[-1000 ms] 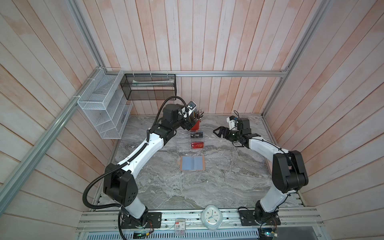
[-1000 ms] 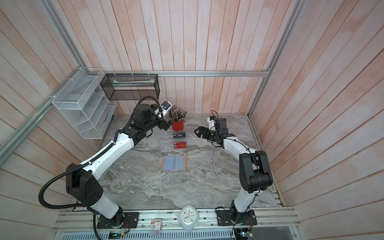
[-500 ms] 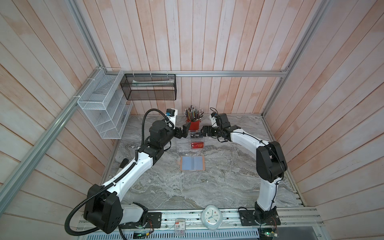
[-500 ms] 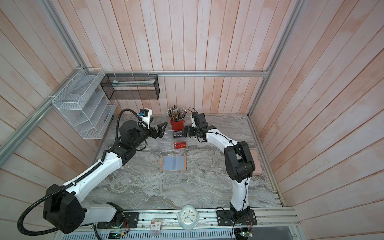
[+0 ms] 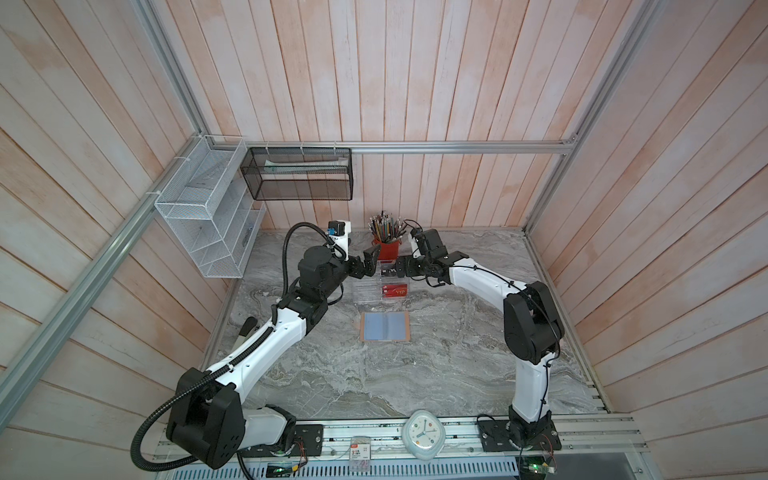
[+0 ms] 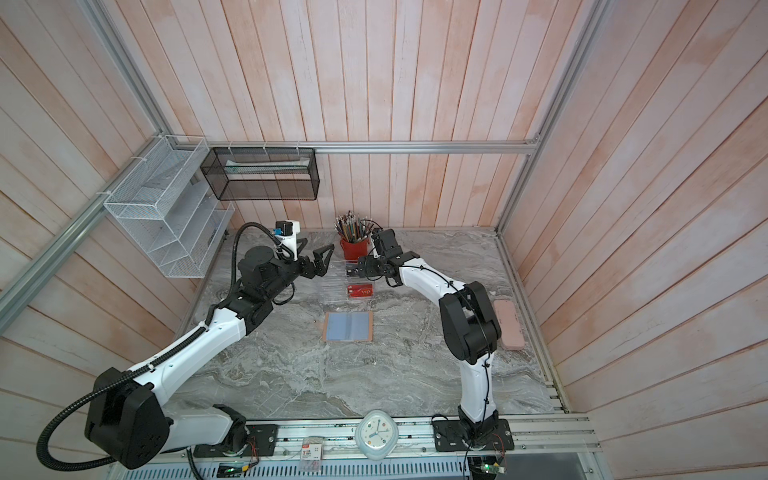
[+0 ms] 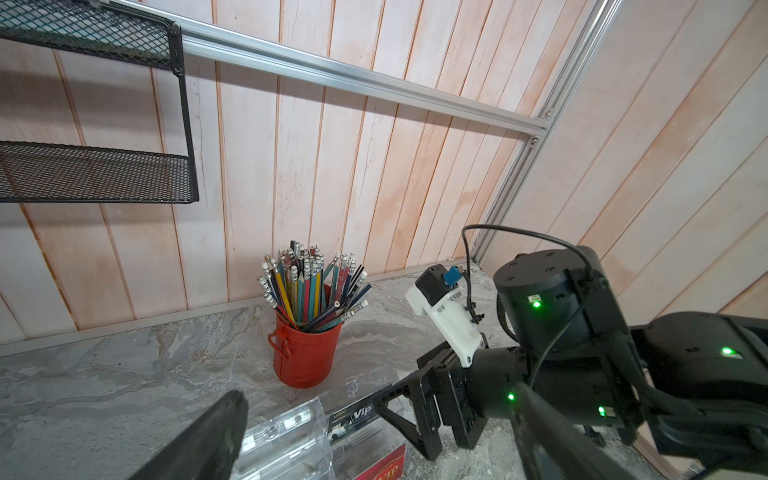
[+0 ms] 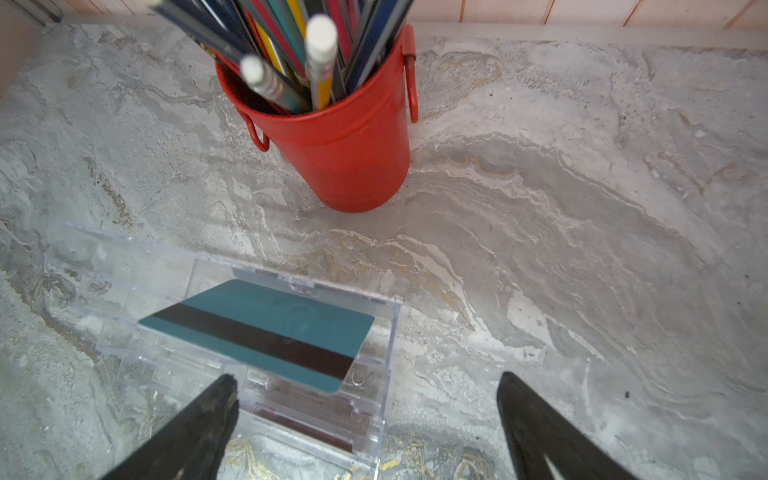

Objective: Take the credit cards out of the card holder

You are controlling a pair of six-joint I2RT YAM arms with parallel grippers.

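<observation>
The card holder (image 5: 385, 327) (image 6: 347, 327) lies open and flat at the table's middle, pale blue-grey sleeves up. Two credit cards stand in a clear acrylic rack (image 5: 368, 289) behind it. The red VIP card (image 5: 395, 291) (image 6: 360, 291) (image 7: 386, 467) is in front. The black one (image 5: 388, 271) (image 7: 353, 415) is behind it. The black one's teal back (image 8: 257, 332) shows its magnetic stripe. My left gripper (image 5: 370, 262) (image 6: 323, 261) (image 7: 376, 399) hangs open at the rack's rear left. At the rear right my right gripper (image 5: 401, 266) (image 6: 359, 266) (image 8: 365, 380) is open over the rack, holding nothing.
A red cup of pencils (image 5: 387, 248) (image 8: 340, 137) stands right behind the rack, between both grippers. A pink case (image 6: 509, 324) lies by the right wall. A white wire shelf (image 5: 208, 216) and black mesh basket (image 5: 299, 174) hang at the back left. A clock (image 5: 423, 434) sits at the front rail.
My left gripper came leftward from the pencil cup to the rack's rear left. The right gripper swept left to the rack. Both stayed open.
</observation>
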